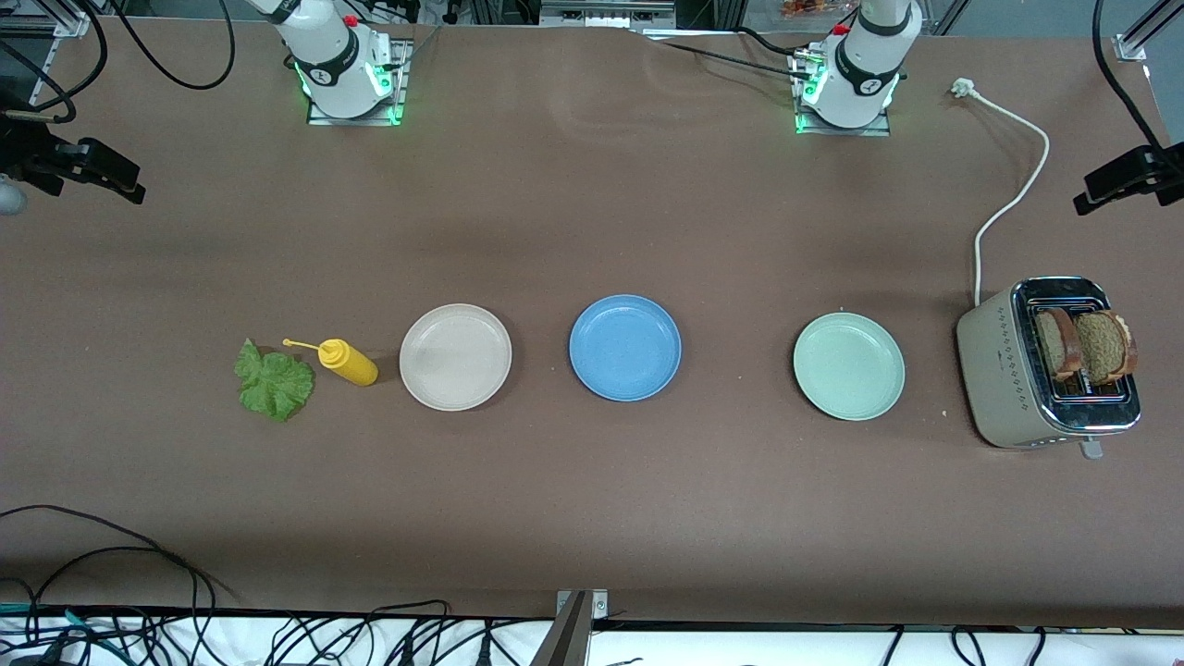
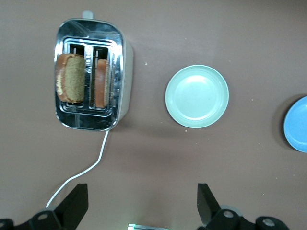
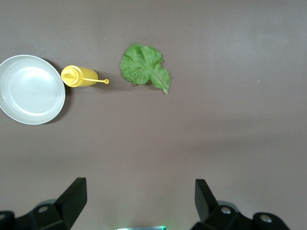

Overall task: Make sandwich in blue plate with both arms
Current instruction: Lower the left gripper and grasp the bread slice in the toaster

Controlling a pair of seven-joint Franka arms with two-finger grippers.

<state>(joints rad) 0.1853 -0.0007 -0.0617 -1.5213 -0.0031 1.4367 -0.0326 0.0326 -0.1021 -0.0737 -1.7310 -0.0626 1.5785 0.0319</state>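
Note:
The blue plate (image 1: 625,348) lies bare at the table's middle; its edge shows in the left wrist view (image 2: 297,124). Two brown bread slices (image 1: 1084,346) stand in the toaster's slots, also in the left wrist view (image 2: 69,77). The green lettuce leaf (image 1: 274,381) lies flat at the right arm's end, also in the right wrist view (image 3: 144,67). My left gripper (image 2: 142,201) is open and empty, high over bare table. My right gripper (image 3: 140,199) is open and empty, high over bare table. Both grippers show in the front view.
A beige toaster (image 1: 999,370) with a white cord stands at the left arm's end. A mint-green plate (image 1: 848,365) lies between it and the blue plate. A cream plate (image 1: 455,356) and a yellow squeeze bottle (image 1: 348,361) lie between the blue plate and the lettuce.

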